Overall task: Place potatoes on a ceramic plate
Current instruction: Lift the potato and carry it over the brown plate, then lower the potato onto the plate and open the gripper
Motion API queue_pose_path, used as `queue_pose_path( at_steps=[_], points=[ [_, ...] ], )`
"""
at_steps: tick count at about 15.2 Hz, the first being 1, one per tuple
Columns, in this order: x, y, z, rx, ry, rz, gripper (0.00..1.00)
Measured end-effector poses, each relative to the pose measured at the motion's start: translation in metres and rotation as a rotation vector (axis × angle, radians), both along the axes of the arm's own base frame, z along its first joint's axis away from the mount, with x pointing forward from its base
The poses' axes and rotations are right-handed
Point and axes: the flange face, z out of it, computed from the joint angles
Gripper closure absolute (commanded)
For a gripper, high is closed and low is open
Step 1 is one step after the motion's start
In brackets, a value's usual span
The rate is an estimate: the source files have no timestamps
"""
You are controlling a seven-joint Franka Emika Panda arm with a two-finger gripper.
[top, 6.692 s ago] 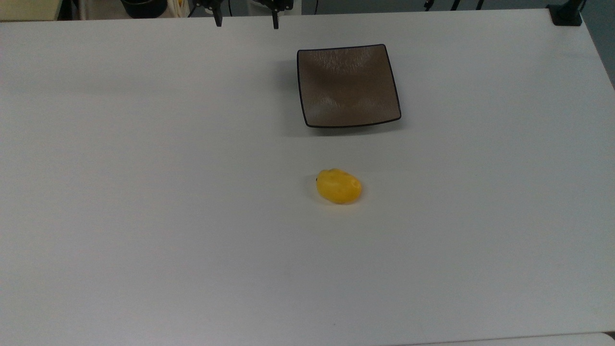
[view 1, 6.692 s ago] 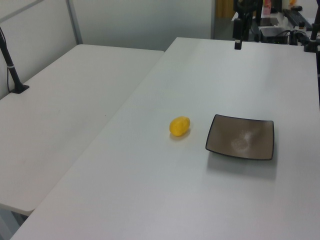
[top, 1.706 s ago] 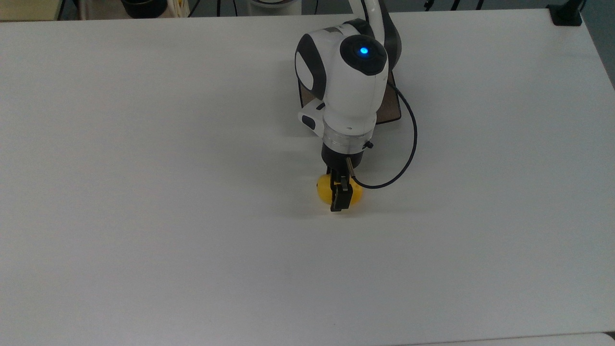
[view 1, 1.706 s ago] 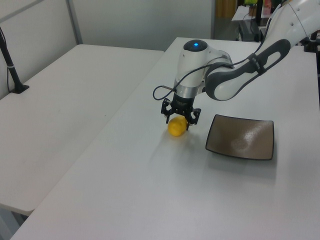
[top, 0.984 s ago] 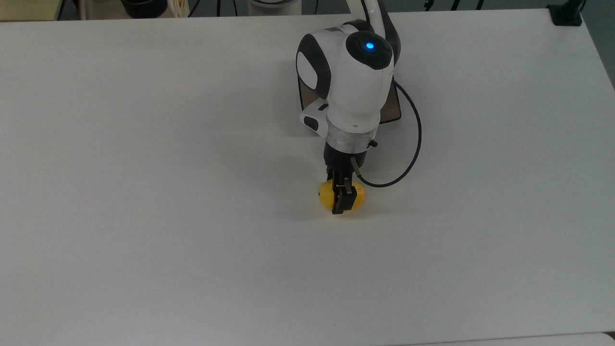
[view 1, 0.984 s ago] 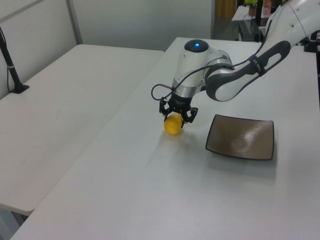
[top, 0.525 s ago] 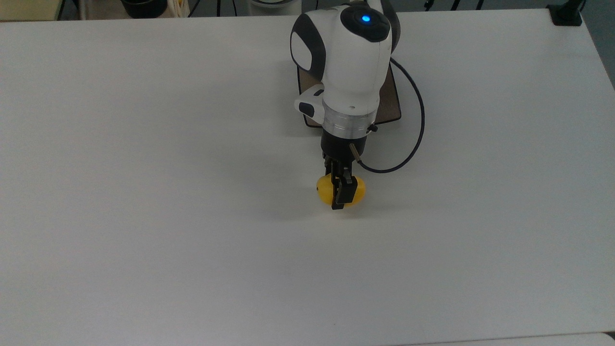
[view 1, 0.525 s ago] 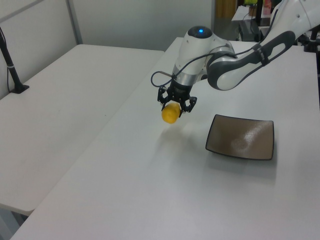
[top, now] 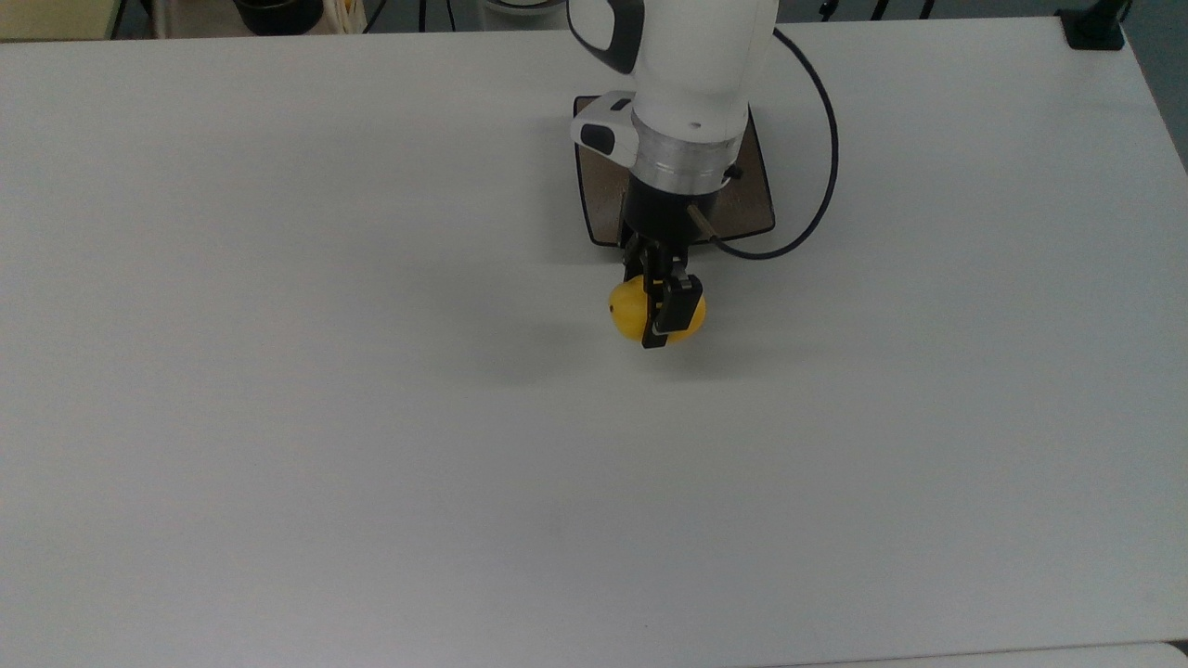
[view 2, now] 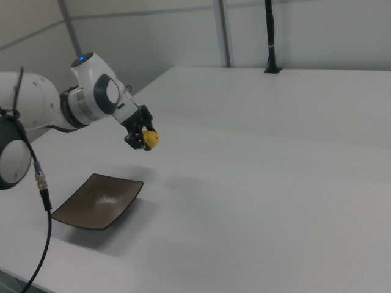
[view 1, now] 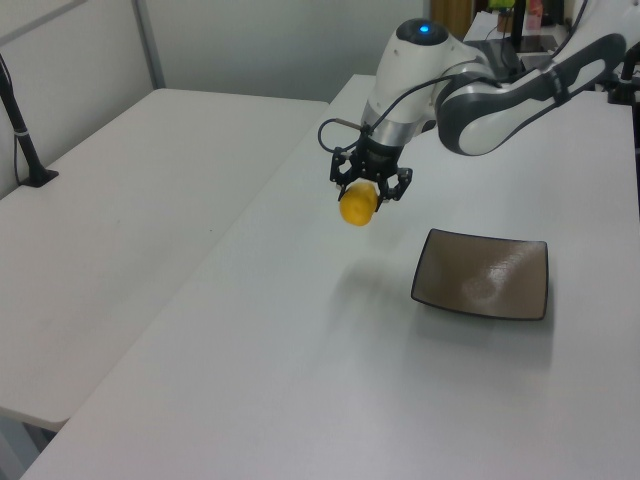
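The yellow potato hangs in the air above the white table, clamped between the black fingers of my gripper. In the left view the potato sits under the gripper, well clear of the tabletop, up and to the left view's left of the square brown ceramic plate. In the right view the potato and gripper hover above and to the right view's right of the plate. In the top view my arm covers much of the plate.
A black cable loops from the wrist over the plate's side. A second white table adjoins at the left view's left, with a black post on it. The white table stretches wide in front of the potato.
My gripper has lifted the potato higher off the table and carried it toward the plate, up in the top view and to the right in the left view.
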Motion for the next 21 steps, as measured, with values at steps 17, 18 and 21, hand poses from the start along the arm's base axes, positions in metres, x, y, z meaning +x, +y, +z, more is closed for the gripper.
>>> queue_pose_path(
  at_steps=[17,18,21],
  points=[
    [-0.089,0.022,0.001,-0.103,0.4,0.495,0.0],
    [-0.091,0.024,-0.004,-0.106,0.409,0.503,0.0],
    [-0.093,0.027,-0.009,-0.108,0.419,0.51,0.0]
  ],
)
